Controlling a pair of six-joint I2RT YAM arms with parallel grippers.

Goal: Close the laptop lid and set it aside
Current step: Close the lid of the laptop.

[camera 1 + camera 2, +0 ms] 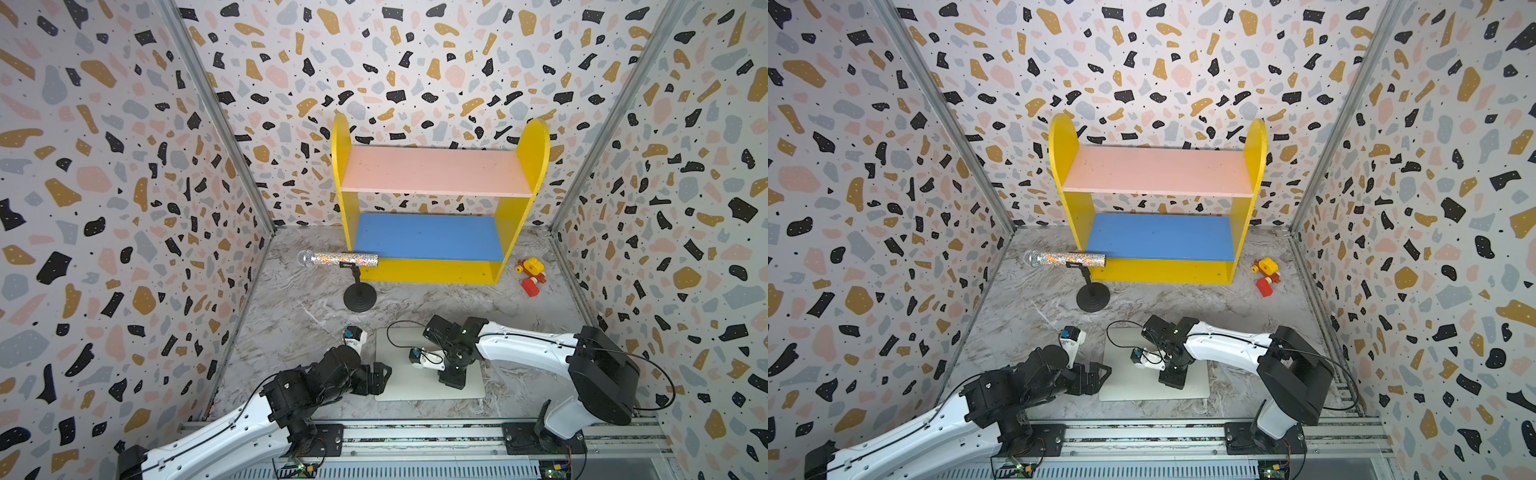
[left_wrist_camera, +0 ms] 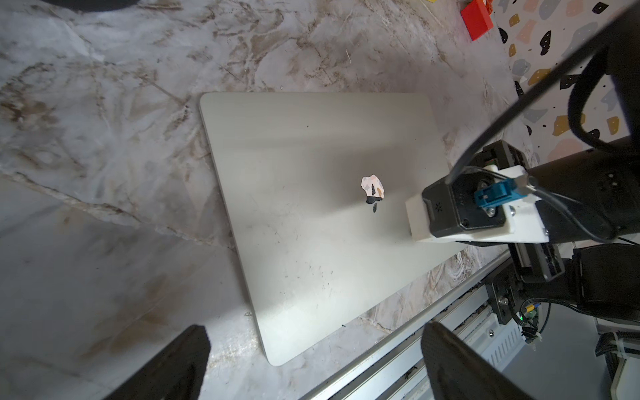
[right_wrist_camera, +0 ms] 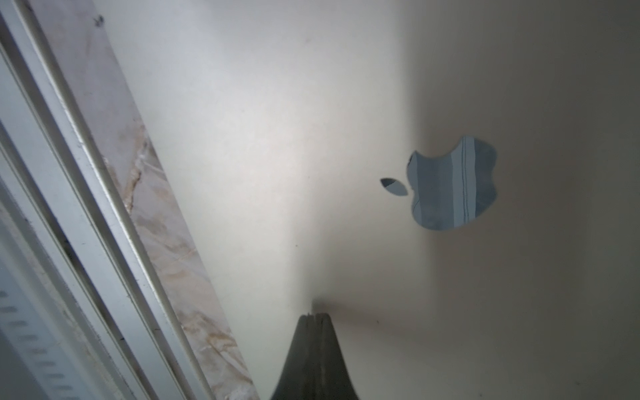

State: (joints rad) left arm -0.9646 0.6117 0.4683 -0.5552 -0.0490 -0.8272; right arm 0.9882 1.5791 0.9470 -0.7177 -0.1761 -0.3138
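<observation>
Your laptop (image 1: 415, 388) (image 1: 1129, 388) lies flat on the marble table (image 1: 299, 316), close to the table's front edge and about midway between its left and right edges. It sits parallel to the rail (image 1: 415, 434) that carries both arms. The laptop lid (image 2: 294, 156) (image 3: 277, 138) is down, silver-grey outside up, with the apple logo (image 2: 372, 188) (image 3: 450, 183) showing near its centre. Your right gripper (image 1: 453, 378) (image 1: 1173, 378) (image 3: 317, 317) points straight down over the lid with its jaws pressed together and nothing between them. In the right wrist view its tip meets its own shadow on the metal, beside the logo, so it looks to be touching the lid. Your left gripper (image 1: 378, 376) (image 1: 1096, 376) (image 2: 315, 327) hangs just beside the laptop's left edge, toward its front-left corner. Its jaws are spread wide and hold nothing, and its dark fingers (image 2: 187, 356) frame that corner in the left wrist view. They do not touch the laptop. At the table's back edge stands a yellow shelf (image 1: 428, 270) with a pink board above a blue one. A glittery microphone (image 1: 338, 259) on a black stand is before its left end. Red and yellow toy blocks (image 1: 530, 276) lie near the right edge.
</observation>
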